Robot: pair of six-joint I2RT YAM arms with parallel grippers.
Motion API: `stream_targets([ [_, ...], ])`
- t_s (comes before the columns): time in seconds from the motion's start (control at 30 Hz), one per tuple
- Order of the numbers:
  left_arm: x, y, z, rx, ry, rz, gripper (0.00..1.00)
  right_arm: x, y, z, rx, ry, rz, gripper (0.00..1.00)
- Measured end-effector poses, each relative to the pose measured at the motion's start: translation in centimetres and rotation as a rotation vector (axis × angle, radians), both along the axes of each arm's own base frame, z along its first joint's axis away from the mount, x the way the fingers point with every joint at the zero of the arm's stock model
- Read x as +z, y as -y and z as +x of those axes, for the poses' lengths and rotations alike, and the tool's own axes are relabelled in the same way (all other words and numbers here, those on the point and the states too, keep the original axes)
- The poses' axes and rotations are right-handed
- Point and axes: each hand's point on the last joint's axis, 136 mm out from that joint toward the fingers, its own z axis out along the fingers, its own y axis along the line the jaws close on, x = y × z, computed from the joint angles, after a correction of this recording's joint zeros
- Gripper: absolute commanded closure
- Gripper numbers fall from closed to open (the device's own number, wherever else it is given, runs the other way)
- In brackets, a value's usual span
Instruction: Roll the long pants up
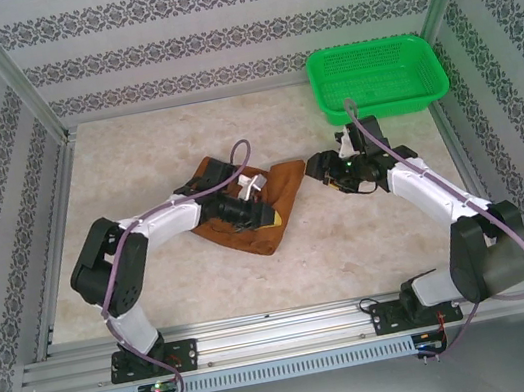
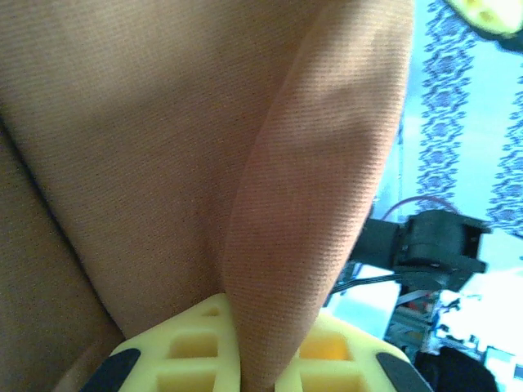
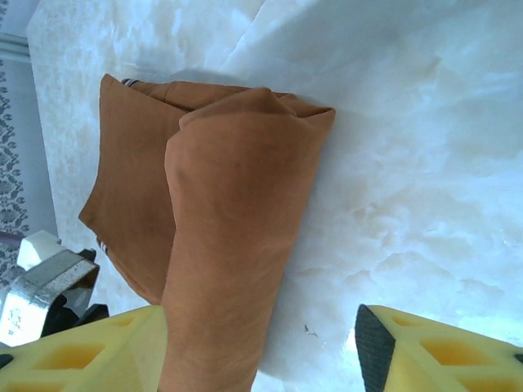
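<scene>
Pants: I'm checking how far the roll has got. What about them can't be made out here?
- Top view: the left gripper covers the middle of the pants.
- Left wrist view: the pants are too close, cut off left and top.
- Right wrist view: the bottom edge cuts off the pants' near end.

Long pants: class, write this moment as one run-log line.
long pants: bunched on table | left gripper: shut on long pants | right gripper: open, near long pants
</scene>
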Motion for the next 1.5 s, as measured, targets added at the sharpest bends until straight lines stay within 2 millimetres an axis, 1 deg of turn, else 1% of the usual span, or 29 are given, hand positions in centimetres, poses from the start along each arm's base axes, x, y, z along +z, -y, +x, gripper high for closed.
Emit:
stream_targets([
  [0.03, 0.4, 0.0, -0.1, 0.006, -0.008, -0.017, 1.00, 0.0, -0.2, -0.1, 0.006, -0.001, 0.005, 0.59],
  [0.1, 0.9, 0.0, -0.3, 0.014, -0.020, -0.045, 1.00, 0.1, -0.6, -0.3, 0.020, -0.005, 0.012, 0.69],
  [0.13, 1.2, -0.1, -0.2, 0.021, -0.028, -0.057, 1.00, 0.1, -1.0, -0.4, 0.029, -0.007, 0.015, 0.71],
  [0.23, 1.5, -0.7, 0.0, 0.050, -0.049, -0.102, 1.00, 0.0, -2.2, -0.4, 0.060, -0.017, 0.021, 0.69],
  [0.27, 1.4, -0.9, 0.1, 0.060, -0.056, -0.110, 1.00, 0.0, -2.7, -0.3, 0.072, -0.018, 0.021, 0.70],
  [0.4, 1.2, -2.4, 0.4, 0.110, -0.079, -0.130, 1.00, 0.0, -4.8, -0.4, 0.130, -0.020, 0.025, 0.82],
  [0.47, 1.1, -3.0, 0.3, 0.127, -0.086, -0.133, 1.00, 0.0, -5.8, -0.5, 0.152, -0.028, 0.030, 0.84],
  [0.63, 0.0, -4.5, 0.4, 0.163, -0.104, -0.119, 1.00, -0.4, -9.1, -0.3, 0.222, -0.045, 0.035, 0.85],
  [0.77, -0.8, -5.2, 0.8, 0.171, -0.099, -0.107, 1.00, -1.1, -11.6, 0.1, 0.273, -0.051, 0.036, 0.85],
  [0.83, -1.6, -5.6, 0.9, 0.173, -0.106, -0.087, 1.00, -1.8, -12.7, 0.6, 0.291, -0.063, 0.037, 0.86],
  [0.87, -2.1, -5.9, 1.0, 0.177, -0.114, -0.073, 1.00, -2.4, -13.1, 0.9, 0.297, -0.072, 0.039, 0.88],
  [0.97, -3.1, -6.4, 1.6, 0.185, -0.117, -0.030, 1.00, -5.2, -14.1, 1.8, 0.308, -0.126, 0.051, 0.94],
  [1.03, -3.8, -6.6, 1.9, 0.186, -0.115, -0.003, 0.94, -7.5, -14.8, 2.3, 0.316, -0.176, 0.064, 0.97],
  [1.1, -4.4, -6.7, 2.0, 0.182, -0.114, 0.023, 0.82, -9.1, -15.5, 2.3, 0.333, -0.206, 0.080, 0.98],
  [1.17, -4.7, -7.0, 2.0, 0.180, -0.103, 0.048, 0.74, -9.2, -16.3, 2.6, 0.353, -0.208, 0.104, 0.99],
  [1.27, -4.3, -7.7, 2.2, 0.193, -0.043, 0.100, 0.65, -9.2, -17.1, 2.9, 0.374, -0.193, 0.126, 1.00],
  [1.3, -3.9, -8.1, 2.2, 0.202, -0.015, 0.131, 0.61, -9.2, -17.2, 3.0, 0.376, -0.189, 0.130, 1.00],
  [1.33, -3.4, -8.7, 2.2, 0.211, 0.017, 0.170, 0.61, -9.2, -17.2, 3.1, 0.376, -0.185, 0.131, 1.00],
  [1.4, -1.9, -9.6, 2.1, 0.223, 0.087, 0.256, 0.58, -9.2, -17.3, 3.1, 0.377, -0.183, 0.133, 1.00],
  [1.47, -0.1, -9.9, 2.2, 0.222, 0.185, 0.347, 0.56, -9.2, -17.3, 3.1, 0.380, -0.183, 0.138, 1.00],
  [1.5, 0.9, -9.6, 2.2, 0.211, 0.252, 0.406, 0.55, -9.2, -17.3, 3.1, 0.382, -0.181, 0.140, 1.00],
])
